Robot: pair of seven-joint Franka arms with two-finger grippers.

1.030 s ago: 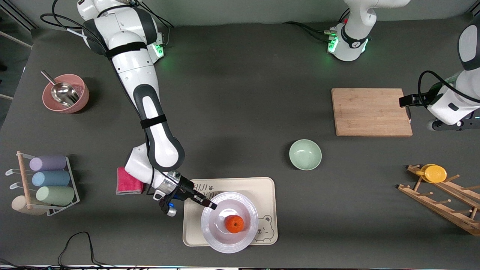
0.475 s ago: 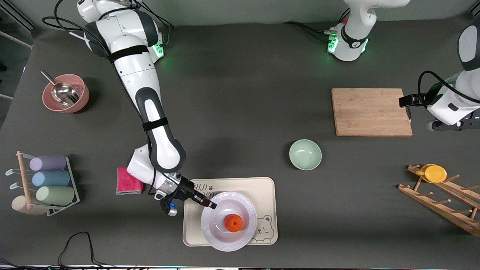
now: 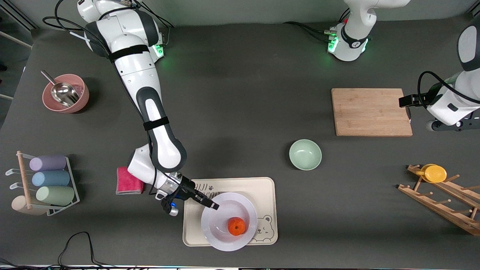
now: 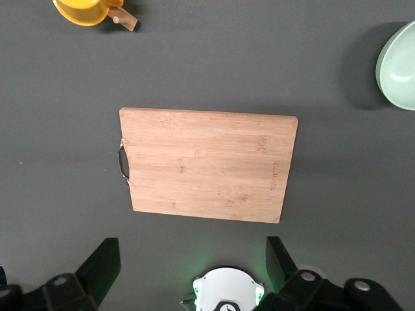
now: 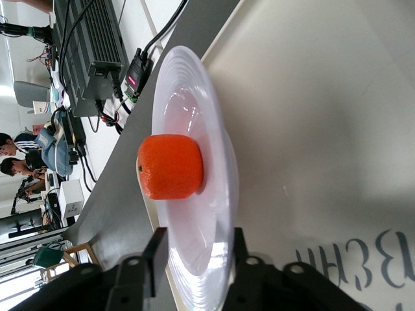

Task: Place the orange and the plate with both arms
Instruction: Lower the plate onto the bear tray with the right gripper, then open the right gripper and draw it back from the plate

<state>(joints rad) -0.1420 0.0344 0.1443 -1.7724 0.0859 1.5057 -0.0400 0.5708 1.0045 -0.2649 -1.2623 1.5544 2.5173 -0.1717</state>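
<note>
So here's where we're at: our right claw [image 3: 208, 204] is letting go of the rim of the plate [image 3: 221, 232], at the edge facing the right arm's end of the surface [image 3: 240, 105]. In the right wrist view you can see one finger [image 5: 155, 256] above the rim and the other under it, so it's still around the plate's edge, not just hanging next to it. The plate sits over the beige bear tray [image 3: 266, 195], hanging a bit past the tray's edge nearest the front camera, and we can't tell if it's fully down on the tray or still a hair up. The orange [image 3: 236, 226] sits in the plate's shallow centre, toward the left arm's end from the edge between the fingers.

The thing that matters for the next bit: the claw reaches in low and at a slant over the tray, with the plate stretching away from the fingertips. So we'd guess backing off means opening up and sliding out the way it points, not lifting straight up.

The right arm is stretched long from its base down to the tray. Our left claw [image 4: 194, 275] is spread wide and empty, waiting up over the surface near the wooden cutting board [image 3: 371, 111].
</note>
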